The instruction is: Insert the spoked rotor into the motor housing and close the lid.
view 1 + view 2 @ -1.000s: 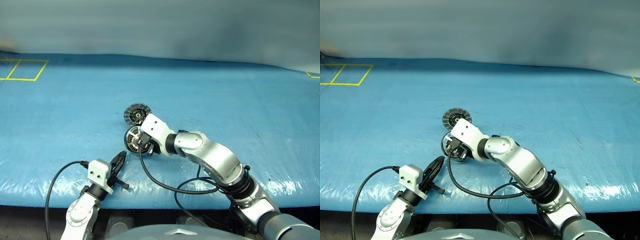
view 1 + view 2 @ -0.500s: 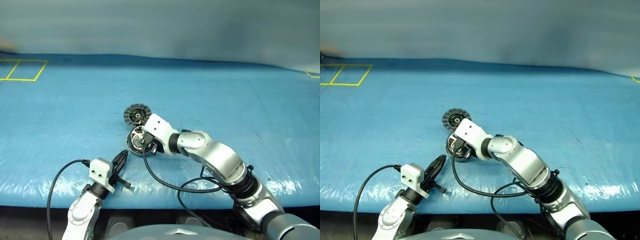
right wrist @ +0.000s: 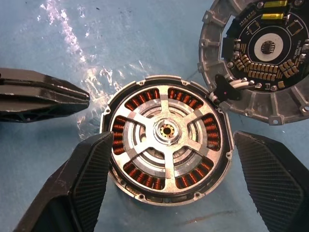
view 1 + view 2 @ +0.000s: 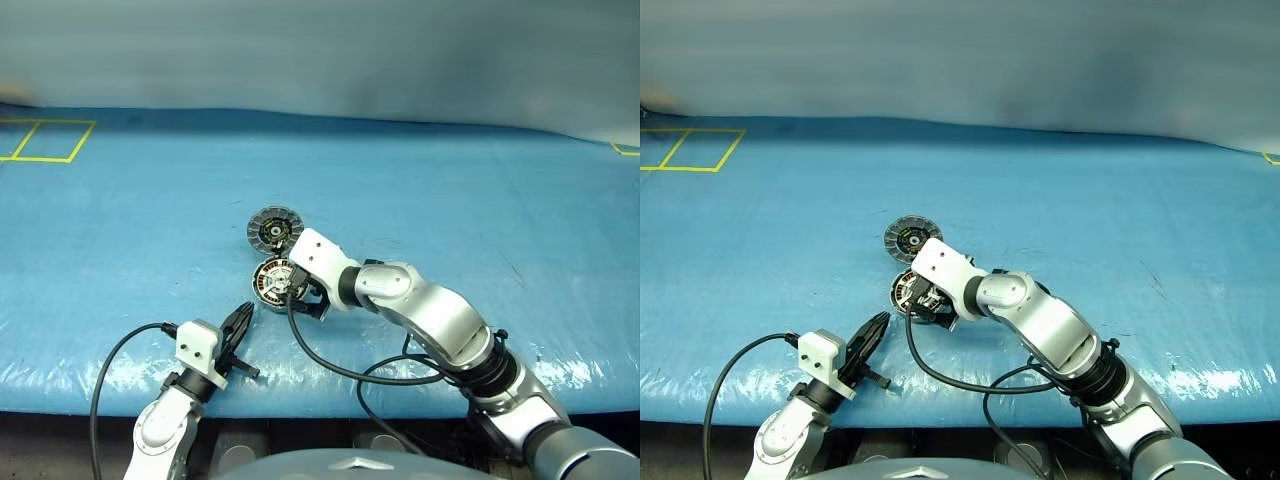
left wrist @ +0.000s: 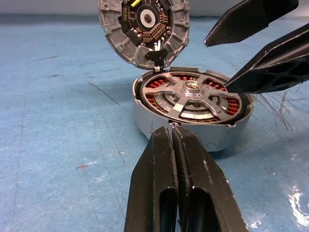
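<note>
My right end effector point(image 3: 166, 188) stands open around the motor housing point(image 3: 166, 140) on the blue worktop point(image 4: 480, 200), rotor point(image 3: 166, 129) seemingly seated; lid point(image 3: 263, 63) propped beside it; my left end effector point(image 5: 172, 137) closed, empty

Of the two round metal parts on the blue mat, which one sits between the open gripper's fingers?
The motor housing, with copper windings and the spoked rotor seated inside. The lid lies beside it.

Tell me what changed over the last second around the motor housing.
The right pincer opened and let go of the spoked rotor, which now sits seated in the motor housing, a finger on each side. The housing was tilted in its grip earlier and now lies flat on the blue table cover. The lid and the shut left pincer stayed put.
</note>
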Controlling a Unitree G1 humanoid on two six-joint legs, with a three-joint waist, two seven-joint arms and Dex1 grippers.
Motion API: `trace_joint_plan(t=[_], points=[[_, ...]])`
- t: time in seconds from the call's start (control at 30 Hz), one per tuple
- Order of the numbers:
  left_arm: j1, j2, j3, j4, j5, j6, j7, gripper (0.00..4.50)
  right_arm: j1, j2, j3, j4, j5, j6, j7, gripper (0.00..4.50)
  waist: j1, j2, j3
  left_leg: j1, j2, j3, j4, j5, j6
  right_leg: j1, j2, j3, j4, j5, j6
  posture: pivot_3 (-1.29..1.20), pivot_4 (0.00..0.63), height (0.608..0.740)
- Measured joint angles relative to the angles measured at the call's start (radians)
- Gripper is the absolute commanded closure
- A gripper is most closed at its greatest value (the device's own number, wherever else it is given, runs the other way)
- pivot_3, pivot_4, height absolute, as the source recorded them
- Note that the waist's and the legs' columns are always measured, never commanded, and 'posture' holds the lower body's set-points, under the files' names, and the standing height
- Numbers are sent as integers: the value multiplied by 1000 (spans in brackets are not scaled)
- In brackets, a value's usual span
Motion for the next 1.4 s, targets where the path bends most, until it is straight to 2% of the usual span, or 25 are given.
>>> trace_joint_plan(t=[0.33, 0.37, 1.1, 1.3, 1.4], points=[[4, -8, 1, 0, 0, -3, 7, 4397, 164, 187, -108, 26, 2, -91, -121, 4315, 0, 0, 0, 0, 0, 0, 0, 0, 0, 0, 0, 0, 0, 0, 0, 0, 150, 740], [4, -8, 1, 0, 0, -3, 7, 4397, 169, 192, -106, 33, -2, -97, -128, 4461, -1, 0, 0, 0, 0, 0, 0, 0, 0, 0, 0, 0, 0, 0, 0, 0, 150, 740], [-5, 24, 15, 0, 0, 10, 8, 4397, 216, 197, -69, 113, -36, -152, -153, 4461, 0, 0, 0, 0, 0, 0, 0, 0, 0, 0, 0, 0, 0, 0, 0, 0, 150, 740], [-52, 41, 48, -3, -39, 128, 16, 4397, 241, 189, -72, 114, -37, -196, -139, 4461, 1, 0, -1, 0, 0, 0, 0, 0, 0, 0, 0, 0, 0, 0, 0, 0, 150, 740], [-108, 71, 107, -6, -114, 202, 5, 4397, 290, 168, -78, 91, -33, -266, -111, 4461, 1, 0, -1, 0, 0, 0, 0, 0, 0, 0, 0, 0, 0, 0, 0, 0, 150, 740]])
